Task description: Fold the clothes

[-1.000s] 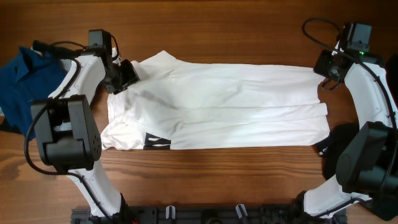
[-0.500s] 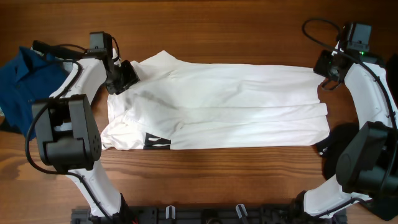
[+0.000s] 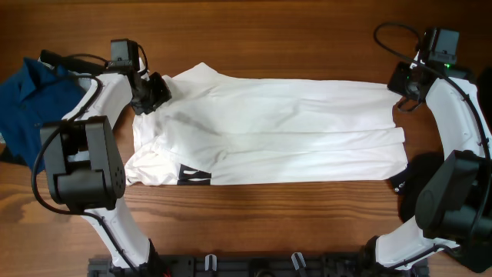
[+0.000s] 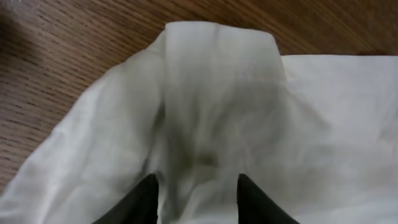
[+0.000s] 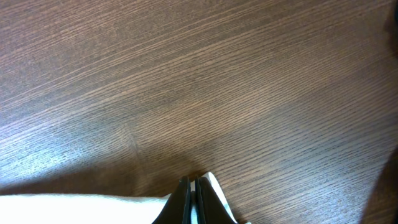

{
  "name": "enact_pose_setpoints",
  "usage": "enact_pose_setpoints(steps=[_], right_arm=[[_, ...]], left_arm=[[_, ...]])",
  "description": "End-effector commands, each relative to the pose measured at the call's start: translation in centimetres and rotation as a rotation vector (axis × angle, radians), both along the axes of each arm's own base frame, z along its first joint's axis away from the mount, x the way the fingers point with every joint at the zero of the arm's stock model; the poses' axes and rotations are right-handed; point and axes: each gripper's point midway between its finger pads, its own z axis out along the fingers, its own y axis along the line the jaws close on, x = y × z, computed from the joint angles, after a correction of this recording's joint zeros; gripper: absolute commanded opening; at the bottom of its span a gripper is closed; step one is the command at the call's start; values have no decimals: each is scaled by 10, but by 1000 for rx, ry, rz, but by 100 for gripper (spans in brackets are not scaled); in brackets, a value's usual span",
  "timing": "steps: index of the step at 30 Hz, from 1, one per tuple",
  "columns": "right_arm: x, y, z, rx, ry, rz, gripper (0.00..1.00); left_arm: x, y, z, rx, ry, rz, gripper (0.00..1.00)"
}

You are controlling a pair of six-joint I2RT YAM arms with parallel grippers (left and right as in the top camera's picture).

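The clothes' white T-shirt (image 3: pixel 269 131) lies folded lengthwise across the table, its black print (image 3: pixel 194 176) at the near left. My left gripper (image 3: pixel 157 92) is at the shirt's far-left corner. In the left wrist view the left gripper (image 4: pixel 196 177) is open, its fingers (image 4: pixel 148 199) pressed down on either side of a raised fold of the T-shirt (image 4: pixel 211 93). At the far-right corner my right gripper (image 3: pixel 404 95) is shut on the shirt. The right wrist view shows the right gripper (image 5: pixel 192 180) pinching the white T-shirt's edge (image 5: pixel 93 210).
A blue garment (image 3: pixel 29 101) lies crumpled at the left edge of the wooden table (image 3: pixel 269 38). A black garment (image 3: pixel 403 187) sits at the near right beside the right arm's base. A black rail (image 3: pixel 254 265) runs along the front edge.
The left gripper has edged slightly toward the near side at the shirt's corner. The shirt and the right arm have not moved.
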Motion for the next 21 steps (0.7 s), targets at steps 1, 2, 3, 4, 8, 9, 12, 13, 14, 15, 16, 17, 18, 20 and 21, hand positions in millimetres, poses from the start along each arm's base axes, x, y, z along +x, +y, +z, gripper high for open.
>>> enact_pose_setpoints(steps=[1, 2, 3, 4, 8, 9, 12, 13, 14, 15, 16, 17, 18, 20, 21], right_arm=[[-1, -2, 9, 2, -24, -18, 4], [-1, -2, 9, 2, -24, -18, 4], [-2, -2, 9, 2, -24, -18, 4], [-2, -2, 9, -1, -23, -19, 4], [-2, -2, 9, 0, -23, -20, 4], [-2, -2, 9, 0, -23, -20, 4], [-2, -2, 9, -1, -23, -20, 4], [-2, -2, 9, -1, -23, -19, 4], [-2, -2, 9, -1, -23, -20, 4], [-2, -2, 10, -1, -23, -19, 4], [-2, -2, 10, -1, -23, -19, 4], [-2, -2, 10, -1, -23, -19, 4], [-2, -2, 10, 0, -24, -20, 4], [-2, -2, 10, -1, -23, -19, 4], [-2, -2, 10, -1, -23, -20, 4]], left_arm=[[-8, 4, -13, 10, 43, 8, 41], [-8, 4, -13, 10, 43, 8, 41], [-8, 4, -13, 10, 43, 8, 41], [-8, 4, -14, 10, 45, 8, 41], [-11, 3, -25, 3, 72, 7, 28], [-11, 3, -26, 4, 71, 6, 23], [-5, 4, -22, 6, 45, 7, 16], [-4, 4, -19, 6, 39, 7, 16], [-1, 5, -14, 9, 23, 5, 14], [1, 5, -11, 10, 14, 5, 13], [4, 6, -5, 11, 0, 5, 6], [6, 6, -2, 12, -10, 6, 4], [10, 6, 3, 12, -24, 6, 4], [12, 6, 9, 13, -38, 6, 4], [13, 6, 13, 14, -47, 6, 4]])
